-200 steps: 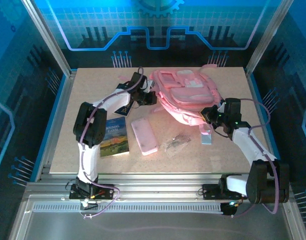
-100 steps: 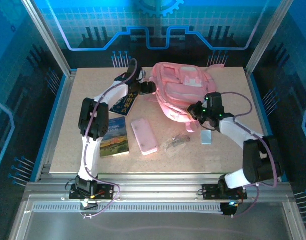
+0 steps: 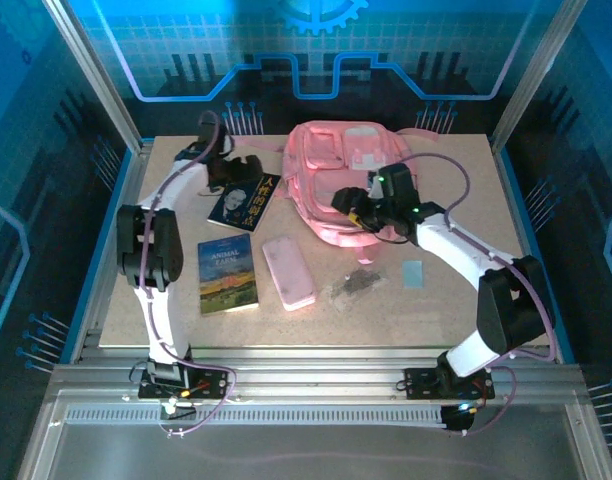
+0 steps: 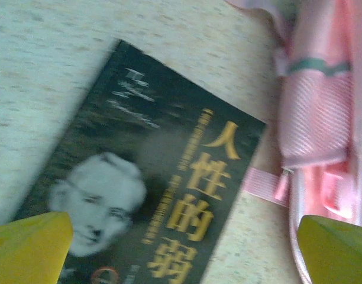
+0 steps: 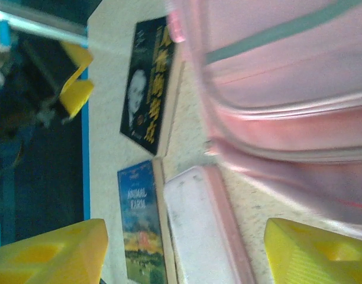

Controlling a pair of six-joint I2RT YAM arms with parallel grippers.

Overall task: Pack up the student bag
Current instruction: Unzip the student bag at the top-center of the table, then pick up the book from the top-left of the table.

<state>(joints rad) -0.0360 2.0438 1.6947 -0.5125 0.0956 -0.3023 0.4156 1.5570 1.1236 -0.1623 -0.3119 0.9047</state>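
The student bag (image 3: 338,172) is a large pink backpack lying at the back middle of the table. Its pink side and a strap fill the right of the left wrist view (image 4: 326,112), and its fabric fills the top right of the right wrist view (image 5: 287,83). My left gripper (image 3: 238,170) hovers open just left of the bag, over a dark book (image 4: 157,195), with nothing between its yellow fingertips (image 4: 30,248). My right gripper (image 3: 350,206) is open over the bag's near edge, and its yellow fingers (image 5: 314,251) hold nothing.
The dark book (image 3: 244,200) lies left of the bag. A blue Animal Farm book (image 3: 228,272) and a pink pencil case (image 3: 288,270) lie side by side in front. A clear plastic packet (image 3: 358,282) and a small pale card (image 3: 413,273) lie nearer the right.
Both grippers have opened and let go of the bag. The left arm swung back to the left, uncovering the dark book. The right arm reached left over the bag, which shifted leftward.
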